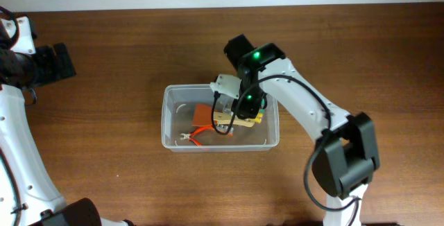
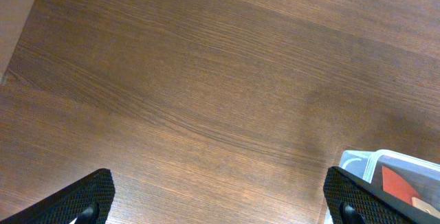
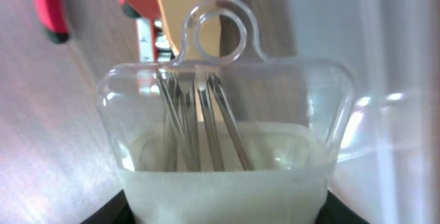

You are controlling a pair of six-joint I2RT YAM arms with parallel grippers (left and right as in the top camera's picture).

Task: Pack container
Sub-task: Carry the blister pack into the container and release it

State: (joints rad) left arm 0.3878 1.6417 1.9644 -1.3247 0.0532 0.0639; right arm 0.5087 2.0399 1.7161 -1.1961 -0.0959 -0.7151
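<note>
Hovering over the container (image 1: 166, 125) at mid-counter (image 1: 104, 150), right pincer (image 1: 239, 111) grasping a clear case (image 3: 227, 114) with metal rods inside. Orange pliers (image 1: 200, 136) lie in the container. Left pincer (image 2: 220, 203) released wide, above the counter, far left.

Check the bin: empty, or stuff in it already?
Not empty. Overhead, orange-handled pliers and a flat orange piece lie inside the bin; the right gripper holds a clear packet over it.
</note>
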